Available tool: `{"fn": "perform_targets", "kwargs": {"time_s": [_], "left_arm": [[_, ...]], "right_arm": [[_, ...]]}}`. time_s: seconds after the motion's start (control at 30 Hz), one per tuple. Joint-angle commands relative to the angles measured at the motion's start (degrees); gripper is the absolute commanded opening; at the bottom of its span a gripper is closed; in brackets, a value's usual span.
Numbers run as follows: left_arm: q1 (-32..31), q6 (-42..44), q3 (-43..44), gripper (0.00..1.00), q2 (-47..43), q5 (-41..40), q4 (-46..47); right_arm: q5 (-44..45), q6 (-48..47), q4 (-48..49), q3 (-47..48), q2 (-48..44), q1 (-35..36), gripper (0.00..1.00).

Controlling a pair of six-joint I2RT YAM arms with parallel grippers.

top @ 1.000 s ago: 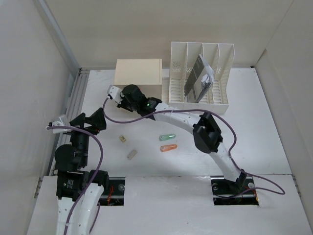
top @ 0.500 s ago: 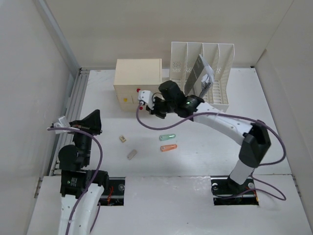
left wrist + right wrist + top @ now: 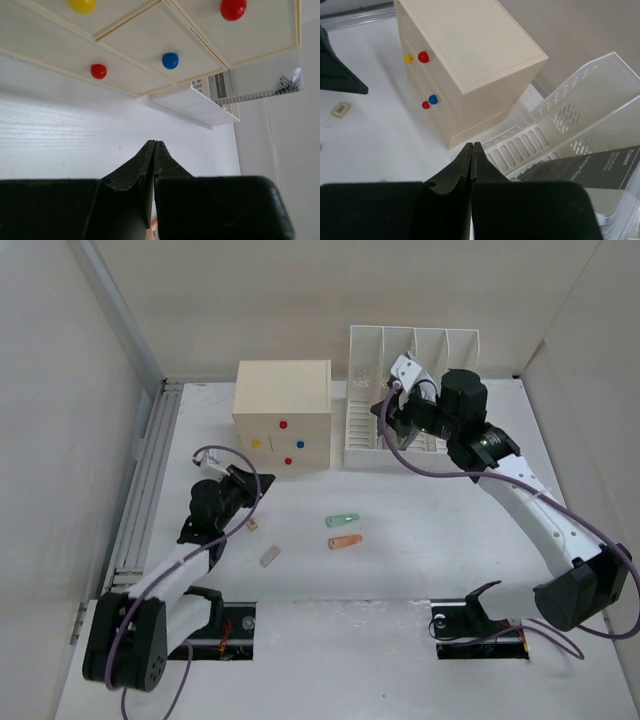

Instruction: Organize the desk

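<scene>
The desk is a wide white tabletop. On it lie a green capsule, an orange capsule, a small tan block and a grey piece. My left gripper hovers low just above-right of the tan block, shut and empty; in its wrist view the left gripper points at the drawer box. My right gripper is shut and empty at the front left of the file rack. In its wrist view the right gripper hangs over the rack's base.
The cream drawer box stands at the back with yellow, blue and two red knobs. A dark booklet and papers lean in the slotted rack. A grey rail runs along the desk's left edge. Walls enclose three sides.
My left gripper shut and its arm swung from the left rail in toward the tan block. My right arm swept from the drawer box rightward to the file rack.
</scene>
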Motion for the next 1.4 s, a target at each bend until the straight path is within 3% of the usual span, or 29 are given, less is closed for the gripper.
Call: {"fn": "perform_targets", "kwargs": {"time_s": [0.0, 0.17, 0.2, 0.23, 0.4, 0.67, 0.93, 1.27, 1.37], "left_arm": [[-1.18, -0.41, 4.80, 0.01, 6.26, 3.46, 15.79], [-1.72, -6.37, 6.05, 0.18, 19.95, 2.84, 26.95], [-2.24, -7.51, 6.05, 0.28, 21.91, 2.84, 28.88], [-2.24, -9.18, 6.57, 0.31, 23.75, 2.84, 30.47], [-5.22, -9.81, 10.26, 0.41, 30.70, 0.38, 32.33], [-6.90, -10.33, 14.65, 0.40, 34.14, -1.98, 32.95], [-7.43, -10.34, 19.05, 0.33, 38.00, -4.19, 28.99], [-9.10, -9.82, 22.91, 0.33, 40.30, -6.03, 24.95], [-9.62, -9.81, 23.54, 0.21, 40.30, -6.65, 23.72]], "right_arm": [[-5.59, 4.52, 3.19, 0.61, -0.40, -1.56, 0.00], [-7.26, 5.58, 4.25, 0.09, -0.93, -3.23, 0.00], [-7.27, 5.58, 4.25, 0.09, -0.93, -3.23, 0.00], [-7.79, 6.11, 4.25, -0.43, -0.93, -3.84, 0.00], [-8.50, 6.11, 4.86, -0.97, -1.45, -4.46, 0.00], [-9.64, 6.11, 4.86, -2.02, -1.45, -4.46, 0.00], [-10.17, 7.16, 5.39, -2.55, -2.60, -4.99, 0.00], [-10.69, 8.22, 7.06, -4.31, -4.26, -6.05, 0.00], [-10.69, 8.22, 7.58, -4.83, -4.27, -6.05, 0.00]]}}
